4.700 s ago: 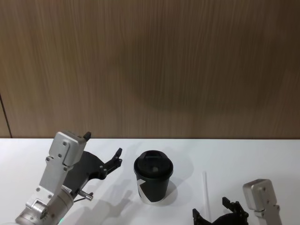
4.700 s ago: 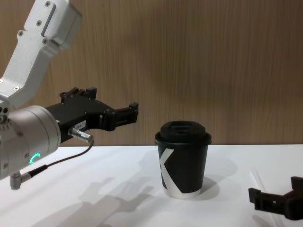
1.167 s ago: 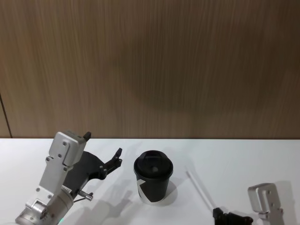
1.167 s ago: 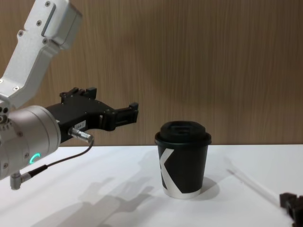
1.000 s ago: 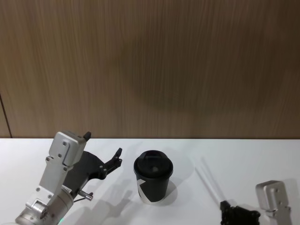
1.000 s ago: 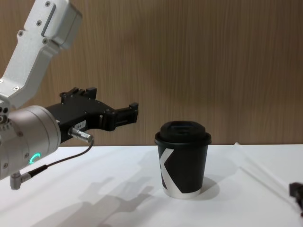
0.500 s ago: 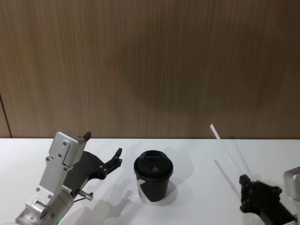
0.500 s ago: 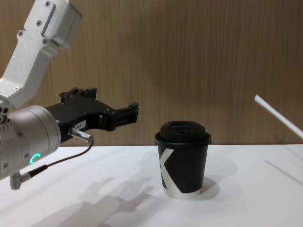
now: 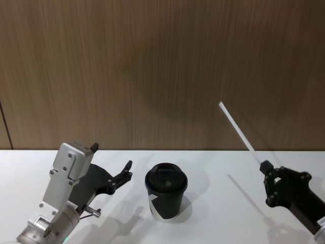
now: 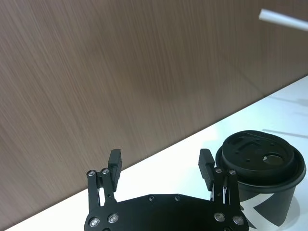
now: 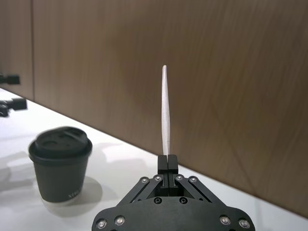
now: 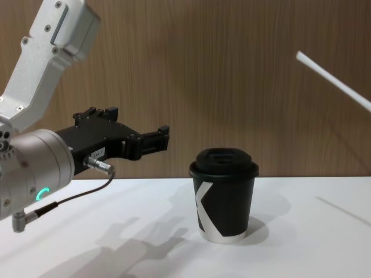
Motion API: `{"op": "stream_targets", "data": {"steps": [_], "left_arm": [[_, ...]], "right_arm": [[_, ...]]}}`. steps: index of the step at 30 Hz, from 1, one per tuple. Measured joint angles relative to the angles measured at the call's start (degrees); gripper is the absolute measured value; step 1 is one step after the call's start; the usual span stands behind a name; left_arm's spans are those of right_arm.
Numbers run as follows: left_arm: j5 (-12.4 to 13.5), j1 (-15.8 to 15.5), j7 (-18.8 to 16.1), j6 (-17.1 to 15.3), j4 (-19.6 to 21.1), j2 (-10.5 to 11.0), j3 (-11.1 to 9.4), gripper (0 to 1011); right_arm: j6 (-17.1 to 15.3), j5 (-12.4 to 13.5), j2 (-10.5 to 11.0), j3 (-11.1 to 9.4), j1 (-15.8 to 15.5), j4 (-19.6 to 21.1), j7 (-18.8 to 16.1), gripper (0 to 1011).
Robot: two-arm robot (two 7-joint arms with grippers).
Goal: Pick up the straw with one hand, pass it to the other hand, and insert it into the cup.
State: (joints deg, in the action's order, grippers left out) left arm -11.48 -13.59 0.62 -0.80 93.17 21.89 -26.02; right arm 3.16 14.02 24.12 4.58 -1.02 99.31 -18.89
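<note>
My right end effector [image 9: 263,165], lower right, is clenched on the straw [image 9: 237,130] base. Light, crushable: my released left end effector [image 10: 160,160] should pinch mid-length, gently.

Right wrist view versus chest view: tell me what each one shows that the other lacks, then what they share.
Right wrist view: the right gripper, jaws shut on the straw at its lower end, the straw rising straight out of them. Chest view: the large white K on the cup, and the left gripper in full, jaws open, hanging above the table left of the cup. Shared: the upright lidded cup, the straw up in the air, the left gripper's tips, the table and the wood wall.
</note>
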Motion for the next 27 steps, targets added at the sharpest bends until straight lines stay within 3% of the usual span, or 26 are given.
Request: {"op": "stream_targets", "data": {"steps": [13,27], "left_arm": [[0.0,0.0,0.0,0.0,0.0,0.0,0.0,1004],[0.0,0.0,0.0,0.0,0.0,0.0,0.0,1003]], "right_arm": [[3.86,4.72,3.46,1.01,3.98,0.88,-9.34,4],[8.32,9.99,5.35,3.51,8.48,0.33,-19.07,4]]}}
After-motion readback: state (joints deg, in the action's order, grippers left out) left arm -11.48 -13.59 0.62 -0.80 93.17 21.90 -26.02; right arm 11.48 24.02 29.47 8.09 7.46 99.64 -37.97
